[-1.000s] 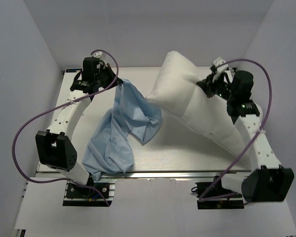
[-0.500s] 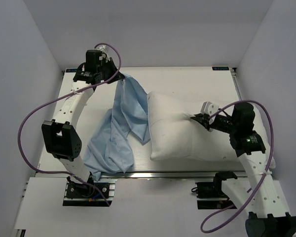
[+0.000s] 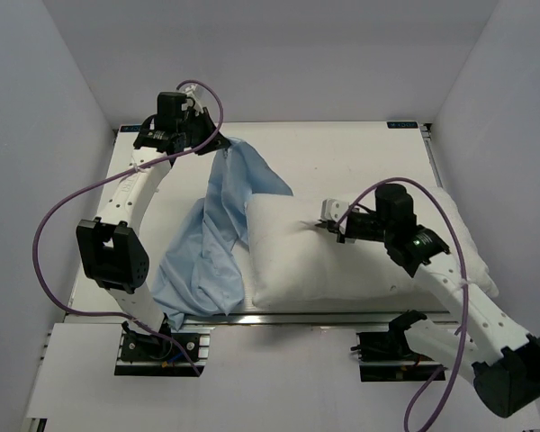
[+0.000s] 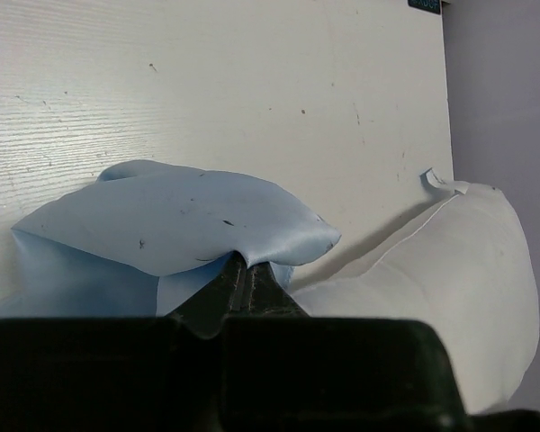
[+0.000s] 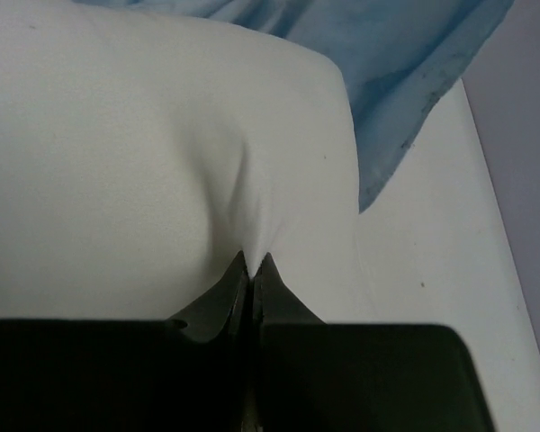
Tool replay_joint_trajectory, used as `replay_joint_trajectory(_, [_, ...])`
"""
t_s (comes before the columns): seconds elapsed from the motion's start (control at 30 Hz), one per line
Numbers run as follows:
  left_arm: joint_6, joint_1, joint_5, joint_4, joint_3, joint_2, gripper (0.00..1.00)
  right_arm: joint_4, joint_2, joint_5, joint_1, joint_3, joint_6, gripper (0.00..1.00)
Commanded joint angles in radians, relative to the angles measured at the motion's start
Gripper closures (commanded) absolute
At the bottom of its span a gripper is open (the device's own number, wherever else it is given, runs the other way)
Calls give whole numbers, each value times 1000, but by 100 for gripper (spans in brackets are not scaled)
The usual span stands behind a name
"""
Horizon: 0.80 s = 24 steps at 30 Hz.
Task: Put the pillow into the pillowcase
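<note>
Table point(image 3: 360, 153): is carrying both soft items. The pillow is occupying the middle and right, the pillowcase the left.
Pillow point(image 3: 315, 265): is held up near its left end by the right gripper, near the near edge, with its long axis running left to right across the table. Its right end is passing under the right arm, and its left end is touching the blue cloth.
Pillowcase point(image 3: 220, 234): is hanging from a raised point at the far left and draping down toward the near-left edge in long wrinkled folds. The pillow's far-left corner is overlapping one flap.
Right gripper point(image 3: 327, 225): is pinching a small tuck of the pillow's top face, left of the pillow's middle. The jaws are almost closed on the fabric, and creases are radiating from the pinch in the right wrist view.
Left gripper point(image 3: 218, 144): is clamping a fold of the pillowcase's upper edge and holding it off the table. The jaws are nearly together. Whether they are gripping one layer or both cannot be told.
Mouth of the pillowcase: is not showing in any view. Its facing cannot be told.
Governing relation: the pillowcase is lying directly left of the pillow's leading end, in line with the long axis. Insertion is therefore likely calling for leftward travel along that axis.
Nearer arm: the right gripper is sitting on the pillow itself. The left gripper is standing beyond the pillow's far-left corner, apart from it.
Task progress: the pillow is wholly outside the pillowcase, so insertion is judged not yet begun.
</note>
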Motion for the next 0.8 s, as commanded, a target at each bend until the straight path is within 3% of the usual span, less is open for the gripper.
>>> replay_joint_trajectory(0.0, [29,5,27,-18,-2,-32,100,259,52,160,-3,76,-64,100])
replay_joint_trajectory(0.13, [38,5,33,-18,-21,-32,100,354,124,262,-9,95,-155,100])
replay_joint_trajectory(0.27, [36,5,42,-12,-19,-18,100,380,161,262,-12,141,-169,100])
replay_joint_trajectory(0.6, [42,5,92,-20,74,81,100,346,181,95,-7,113,-292,100])
replay_joint_trajectory(0.77, [33,3,131,-18,149,160,100,309,178,27,22,80,-448,100])
